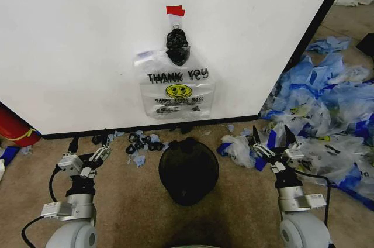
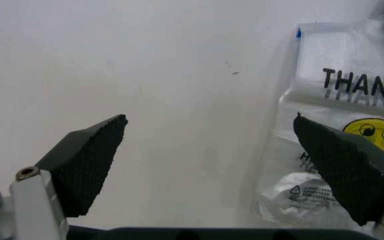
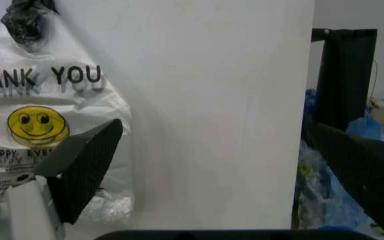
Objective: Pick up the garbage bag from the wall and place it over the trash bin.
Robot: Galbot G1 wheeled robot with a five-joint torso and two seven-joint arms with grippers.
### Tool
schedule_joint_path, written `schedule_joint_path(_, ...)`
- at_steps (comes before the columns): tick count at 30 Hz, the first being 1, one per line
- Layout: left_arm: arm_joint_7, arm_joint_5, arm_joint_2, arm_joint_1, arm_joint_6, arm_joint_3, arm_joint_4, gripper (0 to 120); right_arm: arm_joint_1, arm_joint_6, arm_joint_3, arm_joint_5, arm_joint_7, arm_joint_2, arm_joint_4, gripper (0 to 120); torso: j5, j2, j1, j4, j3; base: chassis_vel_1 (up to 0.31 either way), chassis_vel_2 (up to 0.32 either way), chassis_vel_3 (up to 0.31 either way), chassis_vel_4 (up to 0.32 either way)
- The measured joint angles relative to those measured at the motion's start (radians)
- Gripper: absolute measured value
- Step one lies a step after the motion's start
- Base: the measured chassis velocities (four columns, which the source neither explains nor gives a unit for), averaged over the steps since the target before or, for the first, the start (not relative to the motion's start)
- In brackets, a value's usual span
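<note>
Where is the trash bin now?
In the head view, the trash bin stands on the floor, centred below the garbage bag hanging on the wall.

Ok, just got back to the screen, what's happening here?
Nothing is held yet. The garbage bag hangs on the wall under a piece of red tape, with the trash bin on the floor below it. The left gripper and right gripper are both open, low on either side of the bin.

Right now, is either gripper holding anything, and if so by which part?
Nothing is held. The left gripper and right gripper hover open above the floor, either side of the trash bin; the garbage bag hangs on the wall.
</note>
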Motion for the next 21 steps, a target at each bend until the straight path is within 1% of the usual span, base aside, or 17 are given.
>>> schedule_joint_path(21, -0.001, 0.009, -0.009, -0.003, -0.001, 0.003, 0.01, 99, -0.003, 0.011, 0.002, 0.005, -0.002, -0.006, -0.003, 100, 0.0, 0.0, 0.0, 0.0, 0.0, 0.0, 0.0, 0.0, 0.0)
